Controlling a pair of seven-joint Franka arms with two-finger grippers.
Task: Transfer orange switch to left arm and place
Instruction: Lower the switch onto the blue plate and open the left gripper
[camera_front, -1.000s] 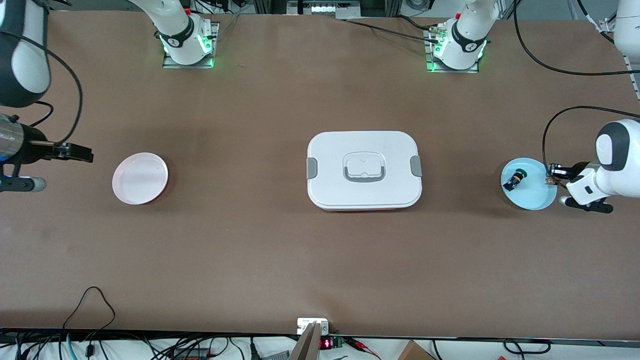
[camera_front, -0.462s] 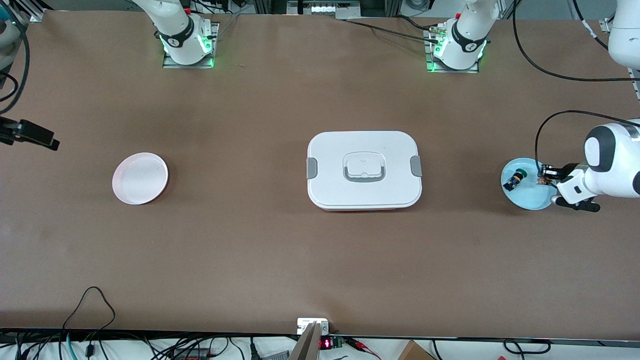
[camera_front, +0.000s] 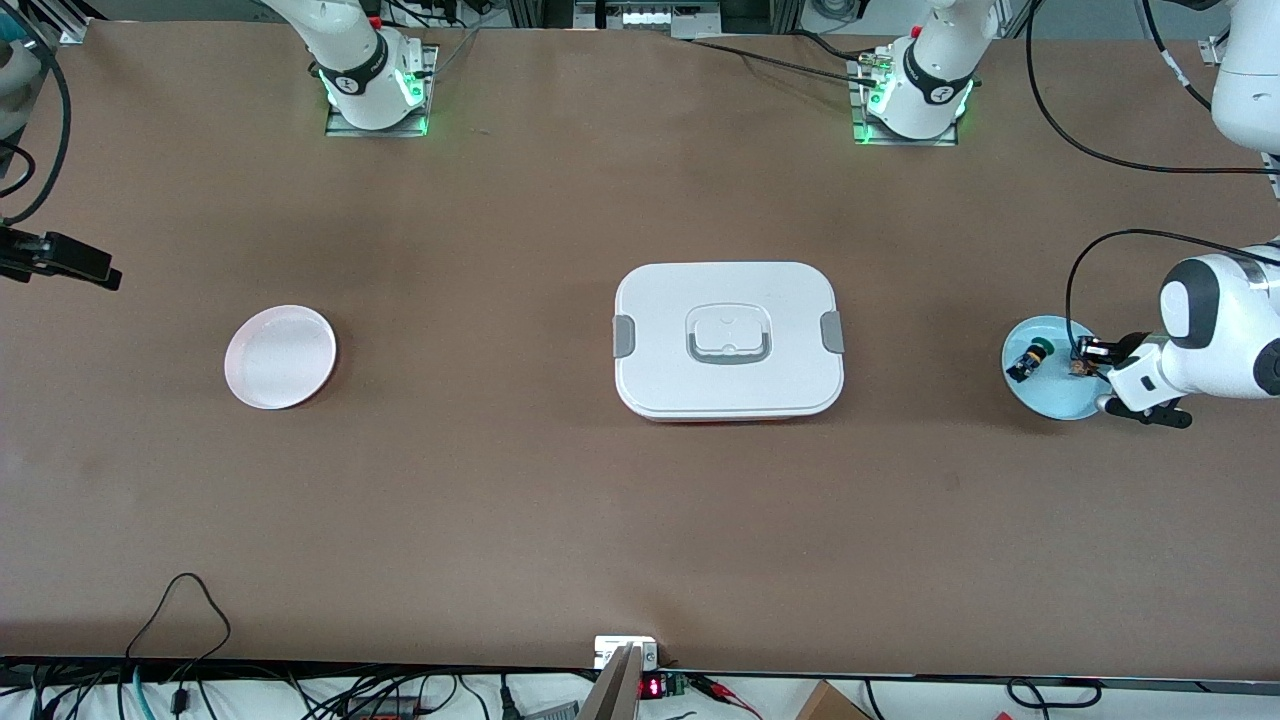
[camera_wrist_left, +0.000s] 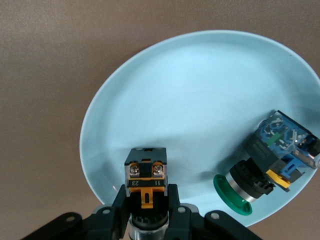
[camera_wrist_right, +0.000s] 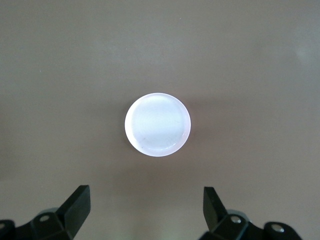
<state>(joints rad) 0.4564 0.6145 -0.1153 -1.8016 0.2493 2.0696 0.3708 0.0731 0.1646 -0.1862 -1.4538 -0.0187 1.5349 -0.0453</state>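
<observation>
Since a second ago the right arm has swung up and away toward its own end of the table, and the left gripper (camera_front: 1083, 357) has slid a little farther in over the blue plate (camera_front: 1060, 400) with its load.

Biggest thing on the table (camera_front: 500, 500) is the white box (camera_front: 728, 340), sitting midway between the two grippers and well apart from both. The pink plate (camera_front: 280, 357) lies near the right arm's end, under the right gripper (camera_wrist_right: 145, 205), whose fingers (camera_wrist_right: 77, 200) stand wide apart with nothing between them, high over the table.

At the left arm's end, the left gripper is clamped tight on the orange switch (camera_wrist_left: 146, 177), pinching it by its lower part so that the black and orange block with its two screws sticks out past the fingertips, over the blue plate's outer side. Just beside the left gripper, lying on the same plate, is the small blue-black part with a green cap (camera_wrist_left: 267, 160), clear of the fingers.
</observation>
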